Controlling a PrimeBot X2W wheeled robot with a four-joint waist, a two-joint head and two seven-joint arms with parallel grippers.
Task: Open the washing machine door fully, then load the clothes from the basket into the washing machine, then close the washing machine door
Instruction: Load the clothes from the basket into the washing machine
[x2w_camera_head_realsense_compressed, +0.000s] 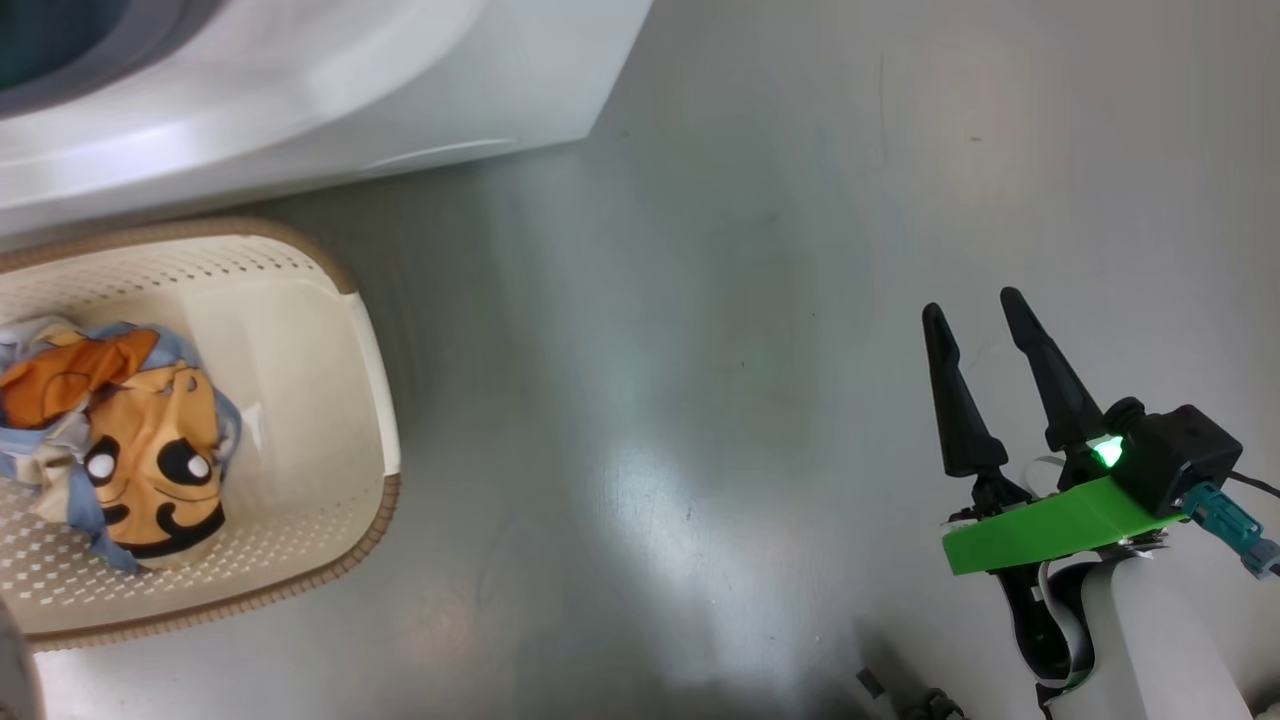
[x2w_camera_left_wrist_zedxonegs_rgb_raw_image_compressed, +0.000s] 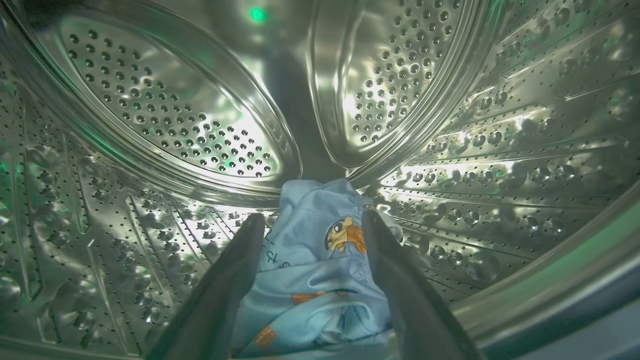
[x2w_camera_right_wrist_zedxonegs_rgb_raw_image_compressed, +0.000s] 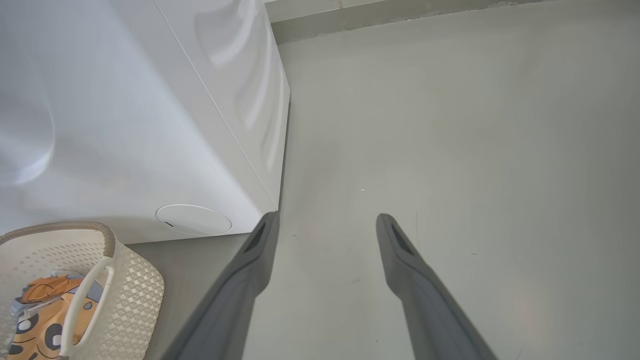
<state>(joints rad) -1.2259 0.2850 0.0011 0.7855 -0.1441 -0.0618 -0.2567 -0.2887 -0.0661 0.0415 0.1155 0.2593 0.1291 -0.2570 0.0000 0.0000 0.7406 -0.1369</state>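
The left gripper (x2w_camera_left_wrist_zedxonegs_rgb_raw_image_compressed: 310, 220) is reaching deep inside the steel perforated drum (x2w_camera_left_wrist_zedxonegs_rgb_raw_image_compressed: 165, 125) of the washing machine (x2w_camera_head_realsense_compressed: 350, 110), with its two dark fingers standing wide apart. A light blue garment (x2w_camera_left_wrist_zedxonegs_rgb_raw_image_compressed: 310, 280) with a small cartoon animal print is lying bunched between them on the drum wall. It seems to be brushing the inner faces of both fingers, though whether it is really touching them is hard to make out from this angle. The right gripper (x2w_camera_head_realsense_compressed: 971, 303) is hanging over the bare grey floor (x2w_camera_head_realsense_compressed: 650, 400), well apart from the machine's front corner, with its fingers also spread and nothing between them. A bright green mount (x2w_camera_head_realsense_compressed: 1050, 525) is sitting at its wrist. The cream basket (x2w_camera_head_realsense_compressed: 300, 400) with the brown woven-look rim is standing on the floor just in front of the white machine, to the robot's left. The rest of the clothes (x2w_camera_head_realsense_compressed: 130, 440) are lying crumpled at one end of it, with an orange piece printed with black and white shapes on top and light blue fabric around it. In the right wrist view a round cover (x2w_camera_right_wrist_zedxonegs_rgb_raw_image_compressed: 193, 220) is showing low on the machine's front panel, just above the basket's rim.
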